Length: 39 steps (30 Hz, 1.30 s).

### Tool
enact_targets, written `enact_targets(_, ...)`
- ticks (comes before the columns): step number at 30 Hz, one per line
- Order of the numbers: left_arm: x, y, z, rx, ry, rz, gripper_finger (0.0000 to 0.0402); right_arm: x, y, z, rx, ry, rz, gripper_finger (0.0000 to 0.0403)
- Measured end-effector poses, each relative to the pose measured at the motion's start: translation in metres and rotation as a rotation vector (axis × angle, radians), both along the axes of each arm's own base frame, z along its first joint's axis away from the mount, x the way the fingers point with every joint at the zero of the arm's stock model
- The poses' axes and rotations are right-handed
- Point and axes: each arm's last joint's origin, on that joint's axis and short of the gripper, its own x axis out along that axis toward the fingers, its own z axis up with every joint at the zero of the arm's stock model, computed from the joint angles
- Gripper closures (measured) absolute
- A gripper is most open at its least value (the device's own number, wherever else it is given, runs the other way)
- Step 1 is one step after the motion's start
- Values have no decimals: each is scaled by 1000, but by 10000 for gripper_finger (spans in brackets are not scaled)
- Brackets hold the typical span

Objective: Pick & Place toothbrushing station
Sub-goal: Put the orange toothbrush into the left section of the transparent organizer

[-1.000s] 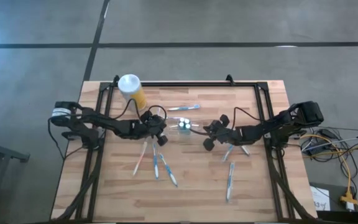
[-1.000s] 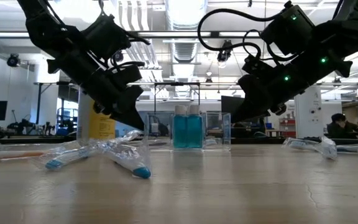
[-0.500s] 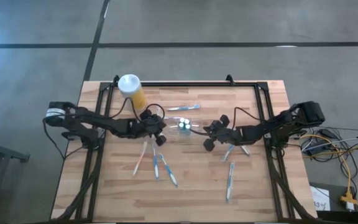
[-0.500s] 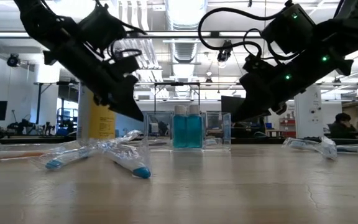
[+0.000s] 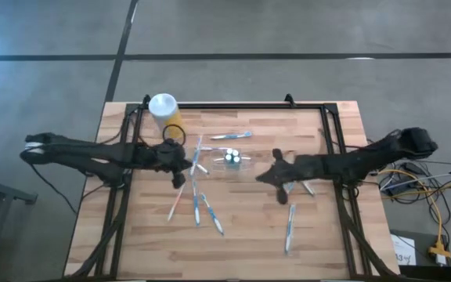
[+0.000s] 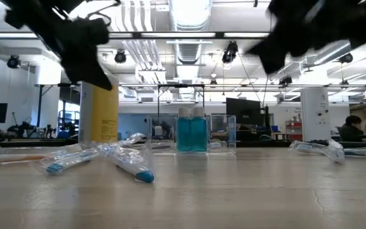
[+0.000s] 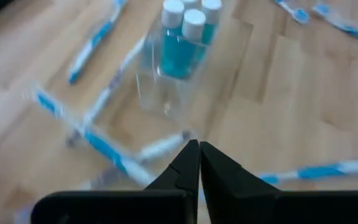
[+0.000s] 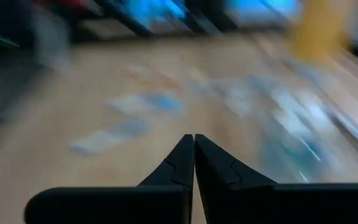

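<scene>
The toothbrushing station [image 5: 231,159], a clear holder with blue bottles inside, stands upright on the table [image 5: 319,235] near its middle, between the two arms. Neither arm touches it. The left gripper [image 7: 199,163] and the right gripper [image 8: 194,155] are both raised beside it, fingers pressed together, holding nothing. Wrapped toothbrushes [image 5: 203,211] lie scattered around. I judge the station is not yet picked.

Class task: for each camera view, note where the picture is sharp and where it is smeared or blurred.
High view: table sharp, both arms slightly smeared. Low view: the toothbrushing station is crisp, while the arms overhead are dark streaks. Left wrist view: the left gripper is sharp, the toothbrushes beyond it are smeared. Right wrist view: only the right gripper is clear; everything behind it is heavily blurred.
</scene>
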Motion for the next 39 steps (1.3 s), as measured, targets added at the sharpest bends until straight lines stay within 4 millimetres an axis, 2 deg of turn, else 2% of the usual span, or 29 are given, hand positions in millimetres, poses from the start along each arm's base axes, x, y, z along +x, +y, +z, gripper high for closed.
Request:
enact_targets(2,-10,-5,4,-31,37,-2,395,-9,3,17,29,-124,105,394)
enact_targets(5,-20,-15,4,-46,137,-46,396,-26,4,33,44,-224,190,394)
enact_targets(11,-28,-32,1,-87,229,-39,398,-63,-3,42,61,-368,161,394)
enact_targets(14,-29,-35,1,-79,227,-24,397,-78,-7,37,90,-409,146,394)
enact_targets(19,-28,-36,-2,-108,231,25,399,-95,-9,15,109,-439,138,394)
enact_targets(28,-14,-49,-28,-202,415,29,383,-104,-13,-25,117,-390,47,394)
enact_targets(33,-1,-57,-36,-270,531,101,346,-103,-13,-28,110,-361,28,394)
enact_targets(39,21,-65,-44,-312,621,97,269,-103,-13,-28,78,-368,32,394)
